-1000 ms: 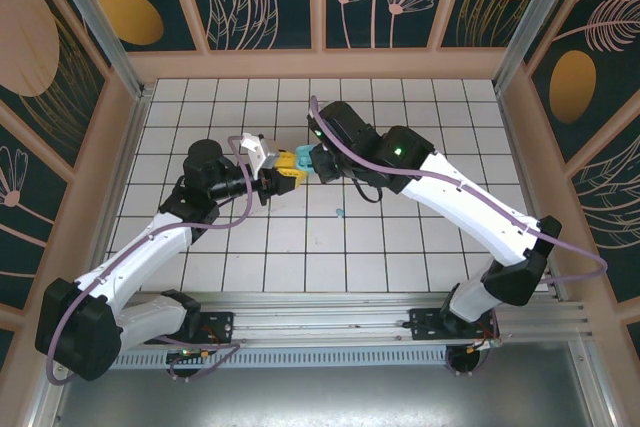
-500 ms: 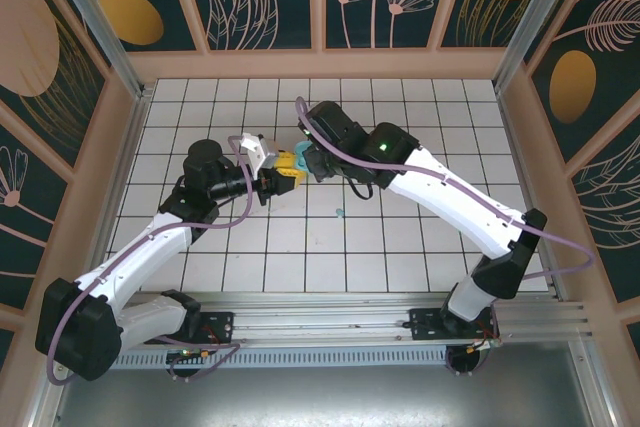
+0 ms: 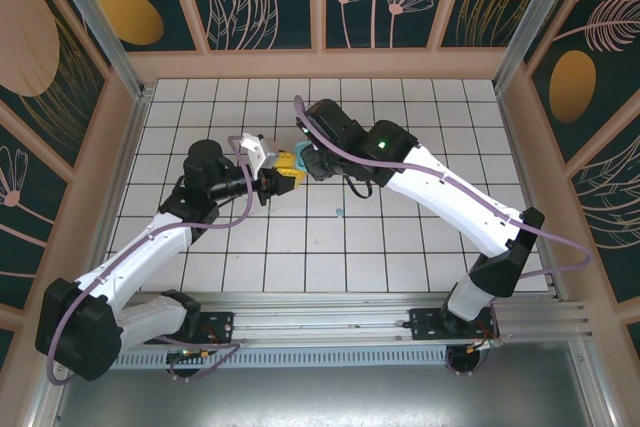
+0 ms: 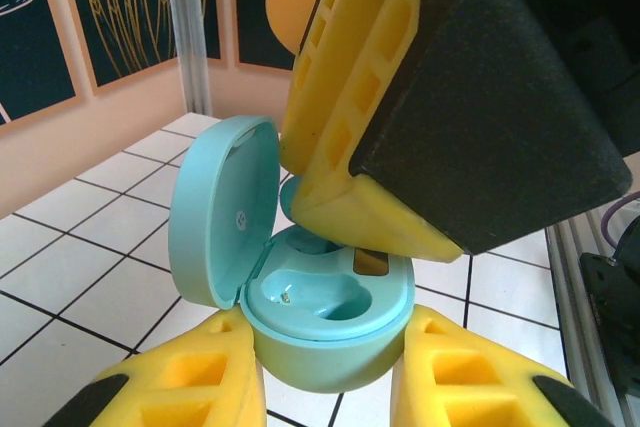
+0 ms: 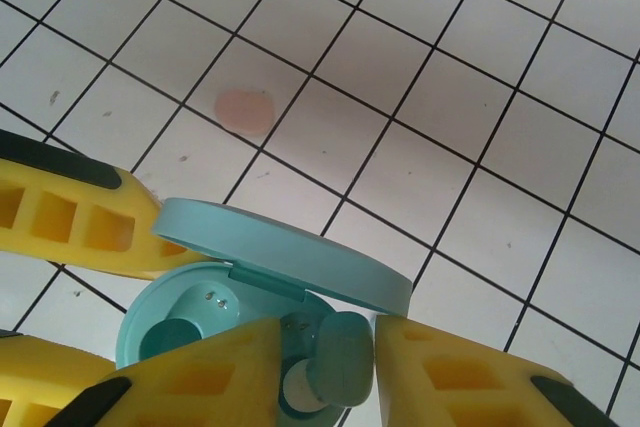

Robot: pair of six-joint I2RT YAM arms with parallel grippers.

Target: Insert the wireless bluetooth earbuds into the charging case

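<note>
Right pincer (image 5: pixel 338 347) shifted left, opening around teal earbud (image 5: pixel 340 375) in case (image 5: pixel 285 259)

Bright, even light leaves only faint soft shadows on the white gridded tile floor (image 3: pixel 300 247); close-ups look softer.

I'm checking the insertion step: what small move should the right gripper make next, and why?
Probably ease its fingers apart and lift up. The small teal plastic earbud sits between the fingers of the right gripper, apparently down inside the open teal oval charging case, which the left gripper clamps. Full seating is unclear.
</note>
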